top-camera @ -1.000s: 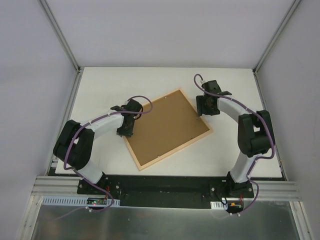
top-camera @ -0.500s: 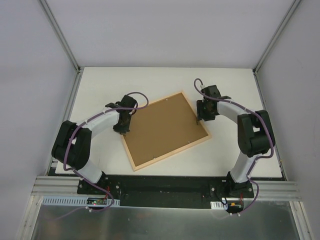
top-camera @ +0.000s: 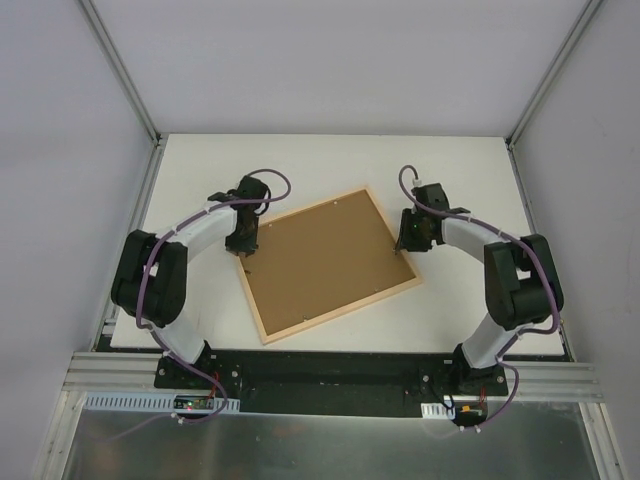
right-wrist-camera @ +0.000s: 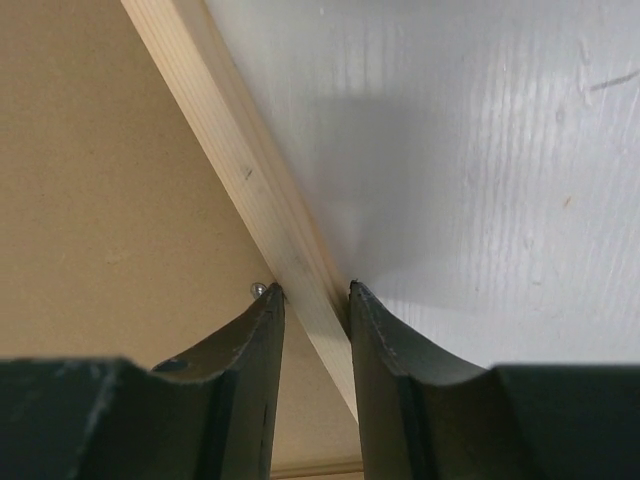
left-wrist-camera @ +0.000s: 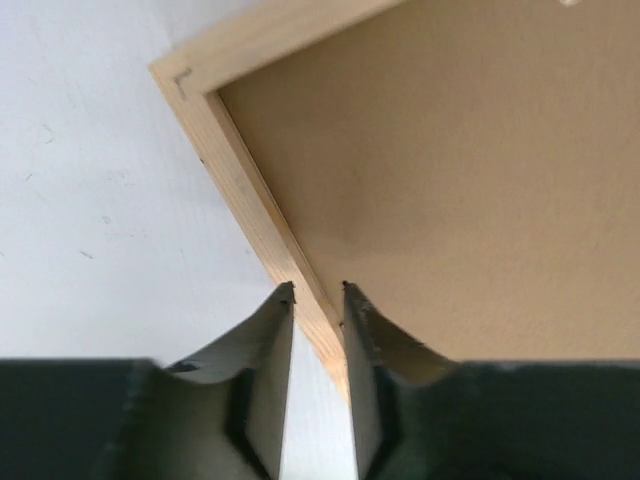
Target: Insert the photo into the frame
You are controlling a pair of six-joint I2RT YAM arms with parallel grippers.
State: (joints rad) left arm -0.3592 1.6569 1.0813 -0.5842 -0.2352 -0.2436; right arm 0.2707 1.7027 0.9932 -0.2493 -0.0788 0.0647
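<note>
The light wood frame (top-camera: 342,310) lies face down and askew on the white table, its brown backing board (top-camera: 325,262) facing up. The photo is hidden from every view. My left gripper (top-camera: 245,250) sits at the frame's left rail near the far-left corner. In the left wrist view its fingers straddle that rail (left-wrist-camera: 240,180), closed tightly onto it (left-wrist-camera: 318,290). My right gripper (top-camera: 402,246) is at the right rail. In the right wrist view its fingertips press both sides of the rail (right-wrist-camera: 230,170), shut on it (right-wrist-camera: 312,292).
A small metal tab (right-wrist-camera: 258,289) sits on the backing board beside my right gripper's left fingertip. White table (top-camera: 200,180) surrounds the frame, bounded by grey walls and metal posts. The arm bases stand on a black rail (top-camera: 330,370) at the near edge.
The right gripper has narrowed onto the frame's right rail. The left gripper moved toward the far-left corner, the right one slid slightly nearer. The frame turned a little clockwise.
</note>
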